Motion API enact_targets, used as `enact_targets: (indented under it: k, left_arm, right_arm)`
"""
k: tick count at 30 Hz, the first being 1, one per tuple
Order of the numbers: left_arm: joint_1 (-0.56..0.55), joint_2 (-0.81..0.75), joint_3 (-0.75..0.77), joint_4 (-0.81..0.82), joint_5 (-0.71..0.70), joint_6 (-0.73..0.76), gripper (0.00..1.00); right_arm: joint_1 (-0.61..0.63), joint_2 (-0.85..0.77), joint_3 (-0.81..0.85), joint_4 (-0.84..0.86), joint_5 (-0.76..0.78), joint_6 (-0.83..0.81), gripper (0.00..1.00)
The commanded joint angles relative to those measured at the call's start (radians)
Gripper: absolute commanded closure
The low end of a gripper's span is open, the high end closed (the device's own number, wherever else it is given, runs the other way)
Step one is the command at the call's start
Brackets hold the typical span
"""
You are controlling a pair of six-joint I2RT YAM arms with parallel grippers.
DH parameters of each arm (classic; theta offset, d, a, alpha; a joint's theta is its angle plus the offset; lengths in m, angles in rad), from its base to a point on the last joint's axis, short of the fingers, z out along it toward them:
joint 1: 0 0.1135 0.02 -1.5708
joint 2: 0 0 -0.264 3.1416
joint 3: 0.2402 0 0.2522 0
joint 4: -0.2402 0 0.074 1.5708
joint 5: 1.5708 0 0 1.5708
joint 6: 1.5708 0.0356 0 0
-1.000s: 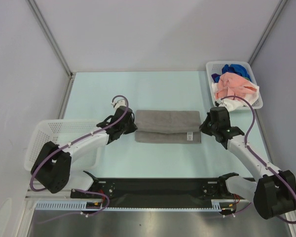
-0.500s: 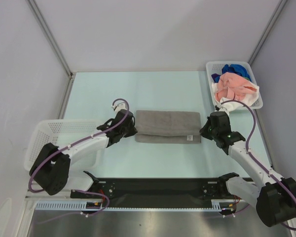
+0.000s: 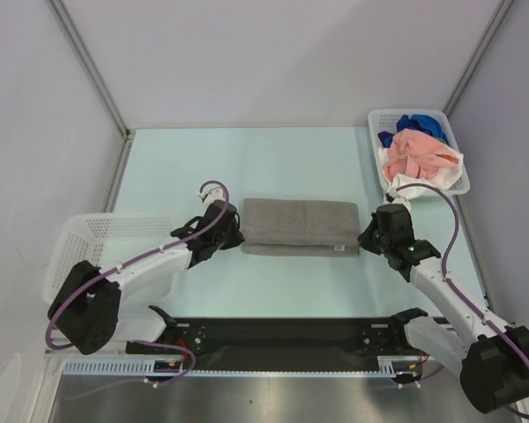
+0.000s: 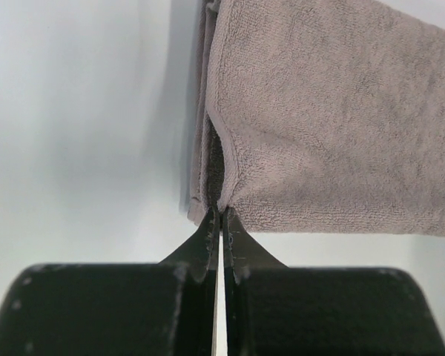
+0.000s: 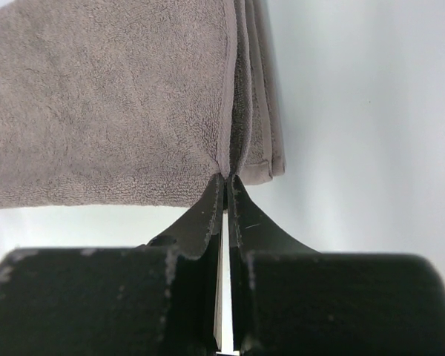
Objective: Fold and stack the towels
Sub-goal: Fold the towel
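Observation:
A grey towel (image 3: 300, 225) lies folded into a long band in the middle of the table. My left gripper (image 3: 238, 236) is shut on its near left corner (image 4: 230, 194), the fingertips pinching the top layer. At the other end my right gripper (image 3: 363, 236) is shut on the near right corner (image 5: 221, 165) in the same way. Both wrist views show the cloth drawn up into the closed tips, with further layers lying beneath. More towels, salmon pink (image 3: 414, 154), blue (image 3: 423, 123) and white (image 3: 423, 187), are heaped in a basket at the far right.
The white lattice basket (image 3: 375, 119) with the heaped towels stands at the far right, close behind my right arm. A second white lattice basket (image 3: 70, 238) stands at the left edge, partly under my left arm. Grey walls close in the table at the back and sides.
Both grippers have shifted slightly toward the near edge, still pinching the grey towel's corners. The top layer's near edge has come closer to the edge of the layer below.

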Motion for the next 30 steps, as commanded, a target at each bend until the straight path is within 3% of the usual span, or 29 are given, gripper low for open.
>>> enact_targets:
  k: [1,14,15,17,18,19,20,22,25,30]
  left_arm:
    - [-0.011,-0.032,-0.019,0.016,-0.026,-0.02,1.0]
    - [-0.015,-0.013,-0.067,0.054,-0.014,-0.034,1.0]
    - [-0.017,-0.003,-0.069,0.062,-0.012,-0.032,0.97]
    - [-0.017,-0.002,-0.073,0.065,-0.012,-0.034,0.76]
    - [-0.017,-0.011,-0.075,0.071,-0.012,-0.027,0.72]
    - [-0.017,-0.017,-0.075,0.07,-0.017,-0.023,0.66]
    - [-0.017,-0.026,-0.07,0.065,-0.023,-0.017,0.53]
    - [-0.017,-0.057,-0.056,0.039,-0.046,0.014,0.49]
    - [-0.004,-0.078,-0.006,-0.01,-0.08,0.051,0.43]
    - [0.068,0.021,0.105,-0.03,-0.026,0.115,0.43]
  right_arm:
    - [0.007,-0.024,-0.018,-0.006,0.023,0.011,1.0]
    - [0.015,-0.036,-0.076,0.007,0.02,0.023,0.99]
    - [0.015,-0.035,-0.085,0.012,0.02,0.025,0.9]
    - [0.015,-0.032,-0.087,0.015,0.02,0.022,0.75]
    - [0.015,-0.033,-0.082,0.011,0.025,0.017,0.62]
    - [0.016,-0.039,-0.078,0.009,0.025,0.014,0.57]
    - [0.015,-0.041,-0.07,0.004,0.025,0.012,0.53]
    - [0.015,-0.042,-0.038,-0.017,0.034,0.005,0.46]
    - [0.015,-0.038,-0.004,-0.035,0.043,-0.006,0.46]
    - [0.026,0.004,0.059,0.001,0.008,-0.015,0.61]
